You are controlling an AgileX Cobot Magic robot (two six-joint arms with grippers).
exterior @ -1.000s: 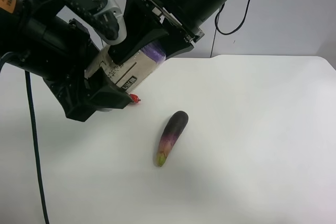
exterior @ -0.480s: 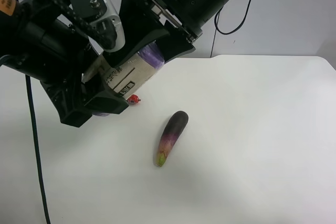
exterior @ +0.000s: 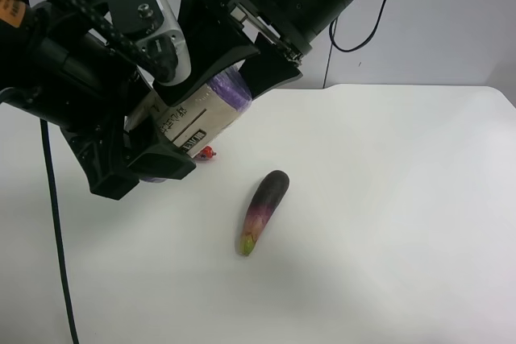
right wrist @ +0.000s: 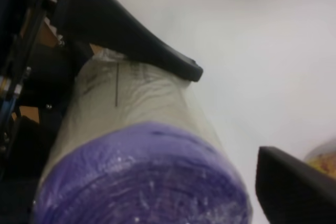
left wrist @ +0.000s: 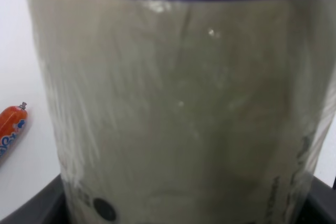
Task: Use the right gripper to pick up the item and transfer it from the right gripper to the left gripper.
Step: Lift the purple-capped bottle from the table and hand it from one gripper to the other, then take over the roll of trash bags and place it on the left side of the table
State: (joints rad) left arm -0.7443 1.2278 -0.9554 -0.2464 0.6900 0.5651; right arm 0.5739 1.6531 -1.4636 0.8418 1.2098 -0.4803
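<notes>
Left tool (exterior: 165,122), on the arm at the exterior high view's left: clamped on the roll (exterior: 201,110), one black finger under the cream paper and one over it. In the left wrist view, just two dark finger bits, one at each side of the roll, with the paper wrapper filling nearly everything between them.

Right tool (exterior: 230,78), reaching in from the top of the exterior high view: prongs apart around the roll's purple end. In the right wrist view, one black prong (right wrist: 157,51) lying along the paper, touching or almost touching, hard to say which. Other prong (right wrist: 294,187) clear of the roll, with a strip of white showing in the gap.

Roll up in the air, off the bench (exterior: 387,199), tilted, purple end higher and toward the right tool. Small dark label on the side facing the high camera.

Under the left tool, a little red tip of a sausage stick (exterior: 207,152) lying on the bench, mostly hidden by the tool. Near it but apart, a dark purple eggplant (exterior: 263,211) lying flat, yellow-green end toward the near side.

Plenty of open white bench from the eggplant out to the exterior high view's right. Far edge of the bench just behind both arms, grey wall past it. Thin black cable (exterior: 52,223) hanging down at the exterior high view's left.
</notes>
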